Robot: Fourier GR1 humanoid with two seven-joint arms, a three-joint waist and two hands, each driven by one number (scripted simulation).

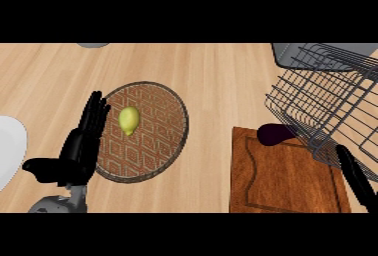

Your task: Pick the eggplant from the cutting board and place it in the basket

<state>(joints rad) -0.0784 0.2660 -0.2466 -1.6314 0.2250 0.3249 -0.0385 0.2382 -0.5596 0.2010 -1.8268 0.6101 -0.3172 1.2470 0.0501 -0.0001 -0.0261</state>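
Head view, looking steeply down on wood counter (221, 70).

Eggplant (276, 133): dark purple, lies at top edge of cutting board (284, 175), at approx 3 o'clock from frame centre. Its right end sits against or under the lower-left wires of the basket (332, 95); can't tell if touching. Not inside basket.

Basket: grey wire, tilted in view, fills the 1–3 o'clock area, overlaps the board's top-right corner.

Cutting board: brown wood w/ groove near rim, at 4–5 o'clock.

R hand (356, 175): only a slim black part shows at 4 o'clock, by the frame's right edge, over the board's right side, just below basket. Fingers' state: cannot tell. Holds nothing visible; apart from eggplant.

L hand (77, 145): at 9 o'clock, fingers straight, pointing to 12, thumb out to the left. Holds nothing. Overlaps left rim of round woven mat (159, 140).

Mat: brown patterned, dark rim, at 9–10 o'clock from centre. Lemon (129, 120), yellow-green, lies on its upper-left part, just right of L fingertips.

White plate (9, 150): partly cut off at left edge, 9 o'clock. Grey object (93, 45) at top edge, 11 o'clock, too cropped to ID.
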